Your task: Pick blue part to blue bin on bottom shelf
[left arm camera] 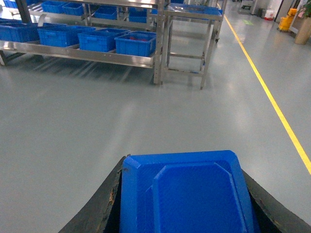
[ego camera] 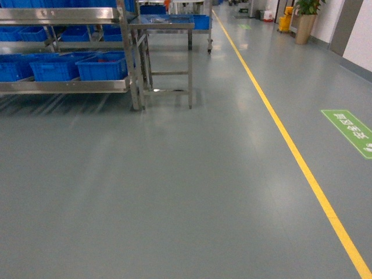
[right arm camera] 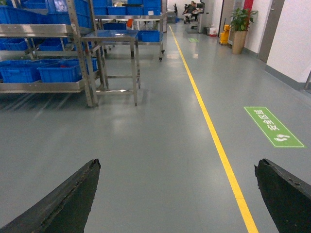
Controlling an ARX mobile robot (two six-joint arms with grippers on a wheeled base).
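left gripper point(left arm camera: 187, 213) clamped on smooth angular blue part point(left arm camera: 187, 194), bottom of frame. right gripper point(right arm camera: 177, 194) spread wide, holding nothing. ribbed blue bins point(left arm camera: 136, 42) on steel bottom shelf point(left arm camera: 77, 53), upper left.

One steel rack point(ego camera: 70, 84) with three blue bins point(ego camera: 102, 67) visible on its bottom shelf point(ego camera: 64, 86) in the head view; one steel table point(ego camera: 165, 26); one yellow floor line point(ego camera: 279, 128); one green floor sign point(ego camera: 351, 131); one potted plant point(ego camera: 305, 20).
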